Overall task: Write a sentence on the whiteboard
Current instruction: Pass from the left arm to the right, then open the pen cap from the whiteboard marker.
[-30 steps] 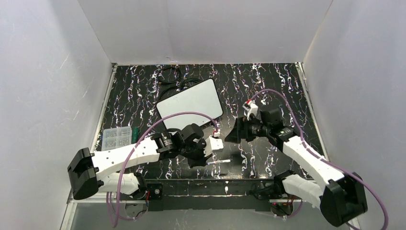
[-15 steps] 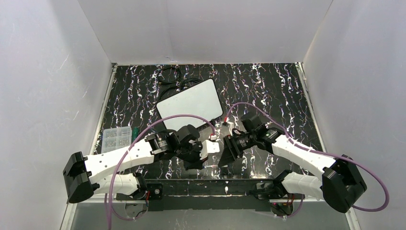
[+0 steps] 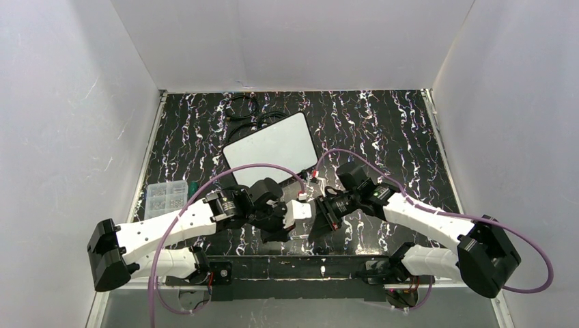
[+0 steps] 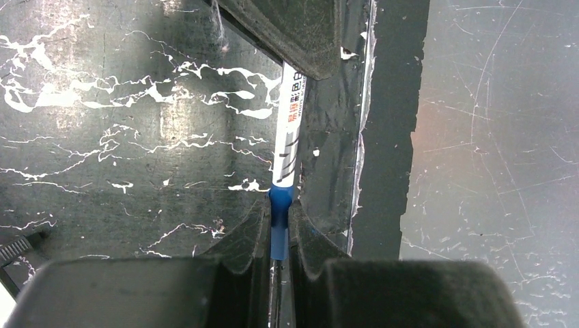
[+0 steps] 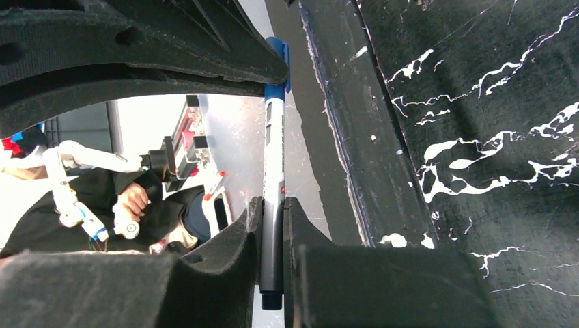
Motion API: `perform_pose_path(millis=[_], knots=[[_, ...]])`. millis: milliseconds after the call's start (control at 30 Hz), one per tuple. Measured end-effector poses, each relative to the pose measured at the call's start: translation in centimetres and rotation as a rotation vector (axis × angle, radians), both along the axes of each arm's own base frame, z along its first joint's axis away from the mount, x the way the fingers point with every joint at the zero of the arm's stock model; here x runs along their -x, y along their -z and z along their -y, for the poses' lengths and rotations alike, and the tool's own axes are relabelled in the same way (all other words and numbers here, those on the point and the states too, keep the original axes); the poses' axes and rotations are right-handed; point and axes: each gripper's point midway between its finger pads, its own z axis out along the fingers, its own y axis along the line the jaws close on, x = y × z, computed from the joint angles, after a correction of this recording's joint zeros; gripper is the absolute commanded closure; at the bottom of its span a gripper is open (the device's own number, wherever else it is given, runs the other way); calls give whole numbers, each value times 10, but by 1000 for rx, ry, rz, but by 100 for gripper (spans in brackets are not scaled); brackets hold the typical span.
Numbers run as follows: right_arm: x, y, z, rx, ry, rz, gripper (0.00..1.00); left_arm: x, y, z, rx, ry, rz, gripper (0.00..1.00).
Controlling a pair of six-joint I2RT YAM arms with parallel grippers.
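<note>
The whiteboard (image 3: 272, 147) lies flat on the table beyond both arms, its face blank; no sentence is in view. Near the table's front edge the two grippers meet tip to tip on one marker. The left gripper (image 4: 280, 205) is shut on the marker's blue cap (image 4: 279, 229), and the white barrel (image 4: 289, 130) runs away from it into the right gripper's fingers (image 4: 293, 34). The right gripper (image 5: 273, 205) is shut on the barrel's dark rear end (image 5: 272, 273). In the top view the left gripper (image 3: 300, 210) and right gripper (image 3: 319, 217) hide all but a short white stretch of the marker.
A clear compartment box (image 3: 164, 196) of small parts sits at the left edge with a green item (image 3: 193, 188) beside it. Black cables (image 3: 249, 109) lie behind the whiteboard. White walls close in three sides. The table's front edge (image 5: 341, 102) runs just beside the marker.
The right arm has swung left and down to the left gripper, and its jaws have shut on the marker's barrel. The left gripper kept its grip and shifted slightly.
</note>
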Motion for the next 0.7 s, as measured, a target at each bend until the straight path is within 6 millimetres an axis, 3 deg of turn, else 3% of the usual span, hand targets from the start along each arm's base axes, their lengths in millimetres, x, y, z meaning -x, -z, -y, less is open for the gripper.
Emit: perform_pose_path(millis=[67, 100, 233, 300, 433, 567, 700], knots=[[0, -1, -1, -3, 2, -2, 99, 0, -1, -1, 1, -3, 1, 100], [0, -1, -2, -3, 5, -1, 99, 0, -1, -1, 1, -8, 3, 90], [-10, -2, -5, 13, 56, 46, 99, -14, -1, -5, -20, -101, 40, 30], [-22, -6, -7, 20, 116, 113, 99, -26, -5, -8, -21, -198, 68, 18], [-51, -26, -8, -11, 288, 272, 99, -55, -36, -18, 99, -478, 89, 7], [-76, -51, -5, -90, 450, 398, 99, -79, -88, -24, 361, -755, 27, 6], [-92, -61, -6, -122, 538, 446, 99, -97, -117, -21, 581, -939, -117, 6]])
